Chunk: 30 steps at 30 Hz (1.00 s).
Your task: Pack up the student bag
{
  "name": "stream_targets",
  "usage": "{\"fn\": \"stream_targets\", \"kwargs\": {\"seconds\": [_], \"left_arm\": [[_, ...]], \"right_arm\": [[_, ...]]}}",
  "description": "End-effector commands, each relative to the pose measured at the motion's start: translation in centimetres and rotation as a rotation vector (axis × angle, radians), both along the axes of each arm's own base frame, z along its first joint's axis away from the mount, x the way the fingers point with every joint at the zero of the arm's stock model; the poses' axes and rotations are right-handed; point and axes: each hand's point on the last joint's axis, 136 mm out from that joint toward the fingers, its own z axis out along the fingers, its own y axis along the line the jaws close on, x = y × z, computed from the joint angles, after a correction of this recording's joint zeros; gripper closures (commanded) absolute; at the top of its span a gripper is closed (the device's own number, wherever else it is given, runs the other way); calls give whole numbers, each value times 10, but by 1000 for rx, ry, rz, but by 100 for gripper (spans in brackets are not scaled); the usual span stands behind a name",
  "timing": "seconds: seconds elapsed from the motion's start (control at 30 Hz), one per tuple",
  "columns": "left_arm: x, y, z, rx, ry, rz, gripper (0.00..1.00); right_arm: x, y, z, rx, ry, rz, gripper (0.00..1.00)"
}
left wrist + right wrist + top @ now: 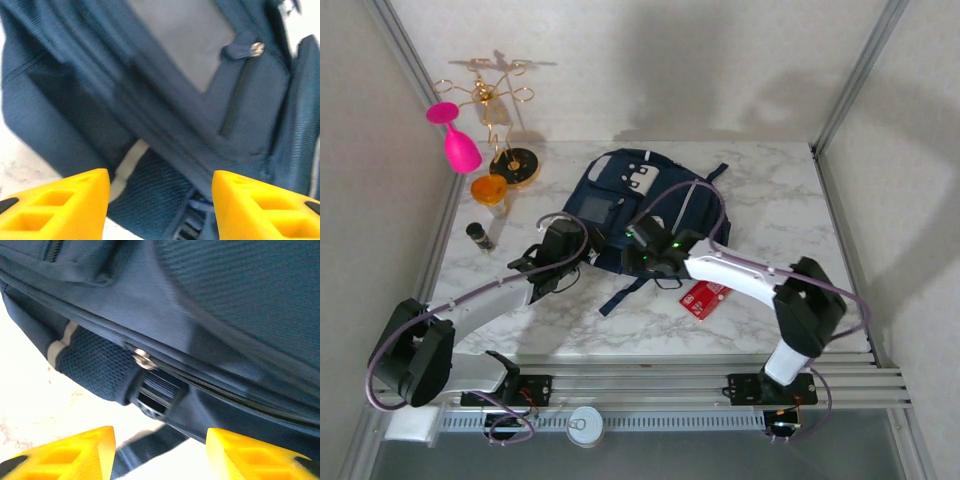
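The student bag (620,195) lies flat in the middle of the marble table, navy with a grey patch. My left gripper (578,262) sits at its near left edge, and my right gripper (632,252) at its near edge. In the left wrist view the yellow fingers (75,200) stand apart, so that gripper (160,200) is open over the bag (165,90). My right gripper (160,455) is open too, just short of the bag (210,315), facing a zip pull (144,359), a buckle (155,395) and a dark strap (140,447).
A red flat card (705,298) lies on the table (780,210) near the bag's right corner. At the back left stand a pink glass (460,140), a gold wire rack (495,100), an orange object (488,188) and a small dark bottle (478,235).
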Motion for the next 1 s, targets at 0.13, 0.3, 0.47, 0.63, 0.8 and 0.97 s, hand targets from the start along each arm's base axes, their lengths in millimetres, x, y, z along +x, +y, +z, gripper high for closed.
{"fn": "stream_targets", "kwargs": {"seconds": [0.13, 0.3, 0.47, 0.63, 0.8, 0.97], "left_arm": [[26, 3, -12, -52, -35, 17, 44], [34, 14, -40, -38, 10, 58, 45], [40, 37, -72, -3, 67, 163, 45], [46, 45, -86, -18, 83, 194, 46], [47, 39, -82, -52, 76, 170, 46], [47, 39, -75, -59, 62, 172, 46]], "right_arm": [[30, 25, -15, -94, -54, -175, 48], [49, 16, -27, -198, -97, -296, 52], [51, -5, -30, -265, -126, -365, 55], [44, -37, -34, -288, -96, -397, 60], [35, -34, -32, -252, -84, -307, 69], [33, 8, -37, -178, -90, -132, 71]]}}
